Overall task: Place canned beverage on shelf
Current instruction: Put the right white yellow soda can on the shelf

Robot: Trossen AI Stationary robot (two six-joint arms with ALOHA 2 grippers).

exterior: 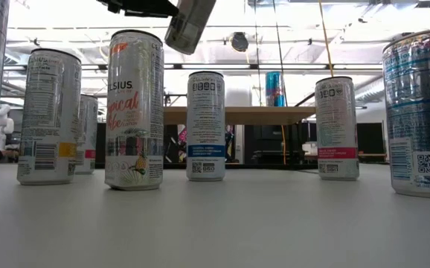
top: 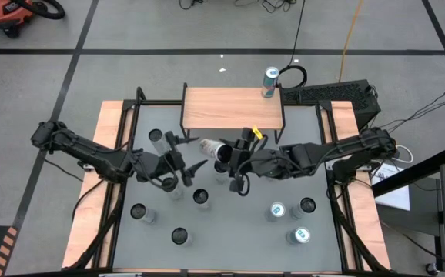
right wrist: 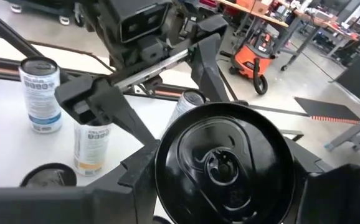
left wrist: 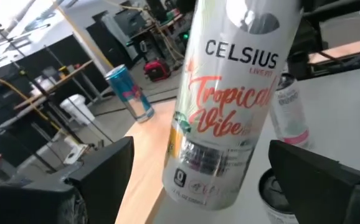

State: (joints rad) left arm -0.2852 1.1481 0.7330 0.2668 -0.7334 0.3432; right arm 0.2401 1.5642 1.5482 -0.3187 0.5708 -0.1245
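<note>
A white Celsius can (left wrist: pixel 230 106) hangs in the air just in front of the shelf (top: pixel 230 108), a wood plank on black legs at the table's far middle. My right gripper (top: pixel 229 152) comes from the table's right and is shut on it. My left gripper (left wrist: pixel 205 180) is open, its fingers standing on either side of the can's free end without touching it. In the low view the can (exterior: pixel 190 26) tilts high above the table. A blue can (top: pixel 270 82) stands upright on the shelf's far right corner. My right gripper pinches the can between its two fingers, on the side walls by the tab end (right wrist: pixel 167 155). That end faces my wrist. The fingers (right wrist: pixel 133 183) come almost level from the table's right. It is lifted clear, tilted steeply with its base pointing toward the left gripper.
Several cans stand upright on the grey table: one (top: pixel 157 137) at the far left, others (top: pixel 201 196) (top: pixel 138 211) in the middle and near left, and a group (top: pixel 277 210) at the near right. Wooden side rails (top: pixel 92 192) edge the table.
</note>
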